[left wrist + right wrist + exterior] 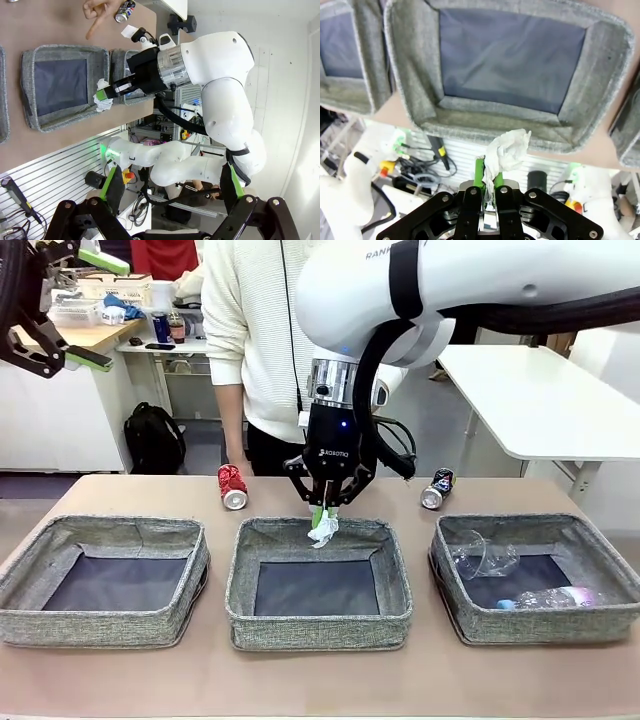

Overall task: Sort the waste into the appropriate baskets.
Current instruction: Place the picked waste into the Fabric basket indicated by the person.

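My right gripper (322, 512) hangs over the far rim of the middle basket (318, 625), shut on a crumpled white paper ball (324, 531). In the right wrist view the paper ball (508, 151) sticks up between the green pads (479, 172), with the middle basket's wall (490, 117) just beyond. A crushed red can (232, 487) and a dark can (437, 489) lie on the table behind the baskets. The right basket (540, 625) holds a clear cup (483, 555) and a clear bottle (550, 597). My left gripper (55, 310) is raised at the far left, open and holding nothing.
The left basket (100, 625) has nothing in it. A person stands at the far side; their hand (100, 12) points down at the table near the dark can (125, 11). A white side table (540, 400) stands at the back right.
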Motion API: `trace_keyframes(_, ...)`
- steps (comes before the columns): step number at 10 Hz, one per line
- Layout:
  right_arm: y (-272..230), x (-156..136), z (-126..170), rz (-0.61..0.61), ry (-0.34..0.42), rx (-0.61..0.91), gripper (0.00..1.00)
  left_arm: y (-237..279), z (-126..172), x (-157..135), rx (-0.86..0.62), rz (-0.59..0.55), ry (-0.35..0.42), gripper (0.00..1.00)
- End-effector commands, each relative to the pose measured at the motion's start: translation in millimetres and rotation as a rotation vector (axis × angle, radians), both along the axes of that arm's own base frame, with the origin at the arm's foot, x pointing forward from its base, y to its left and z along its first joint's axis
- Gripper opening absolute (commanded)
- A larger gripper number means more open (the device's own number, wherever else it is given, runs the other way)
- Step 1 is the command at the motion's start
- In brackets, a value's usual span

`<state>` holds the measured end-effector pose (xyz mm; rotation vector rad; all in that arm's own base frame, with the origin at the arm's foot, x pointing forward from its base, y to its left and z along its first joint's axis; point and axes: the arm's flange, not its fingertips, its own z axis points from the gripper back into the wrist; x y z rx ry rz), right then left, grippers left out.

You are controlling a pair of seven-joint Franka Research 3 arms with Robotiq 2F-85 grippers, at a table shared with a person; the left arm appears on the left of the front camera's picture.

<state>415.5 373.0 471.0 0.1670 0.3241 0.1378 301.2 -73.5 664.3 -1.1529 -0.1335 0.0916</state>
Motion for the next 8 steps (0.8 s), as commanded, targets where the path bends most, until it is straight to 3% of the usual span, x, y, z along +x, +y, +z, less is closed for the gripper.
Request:
trace_keyframes(1,-4.4,-2.3,2.4,0.007,0.006,0.015,0.30,0.3,1.1,-0.7,-0.017,-0.010,-0.012,1.00)
trace_keyframes(2,-5.2,-2.5,2.5,0.008,0.000,0.011,0.65,0.3,1.1,-0.7,-0.017,-0.010,-0.012,1.00)
trace_keyframes(3,-6.2,-2.7,3.9,0.004,-0.004,0.012,0.89,0.3,1.1,-0.7,-0.017,-0.010,-0.012,1.00)
trace_keyframes(4,-7.1,-2.9,4.6,0.001,-0.008,0.015,1.00,0.3,1.1,-0.7,-0.017,-0.010,-0.012,1.00)
trace_keyframes(8,-11.0,-2.7,6.1,-0.017,-0.015,0.014,1.00,0.3,1.1,-0.7,-0.017,-0.010,-0.012,1.00)
